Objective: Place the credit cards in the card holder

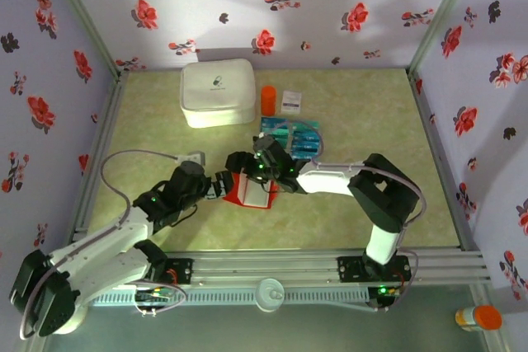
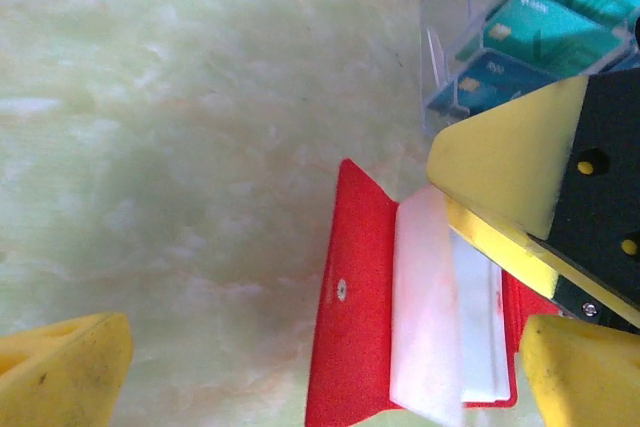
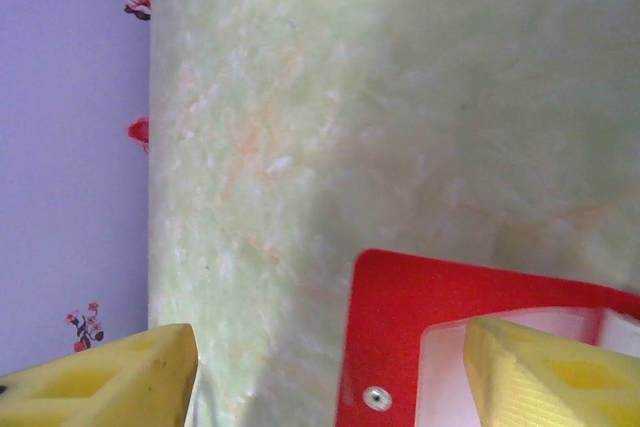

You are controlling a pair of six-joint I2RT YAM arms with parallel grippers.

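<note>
Near the middle of the pale green marbled table [image 1: 371,195], the bright-red folding card holder [image 1: 256,194] lies open, left gripper [image 2: 325,357] and right gripper [image 3: 330,347] both spread over it, grasping nothing, with teal and blue credit cards [image 1: 290,138] just beyond.

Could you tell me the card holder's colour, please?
The card holder is bright red; left wrist view shows best.

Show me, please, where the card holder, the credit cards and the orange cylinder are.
card holder [image 2: 360,347]: left wrist view, on its red outer cover.
credit cards [image 2: 550,32]: left wrist view, on the face of a teal card.
orange cylinder [image 1: 269,100]: top external view, on the middle of its body.
</note>
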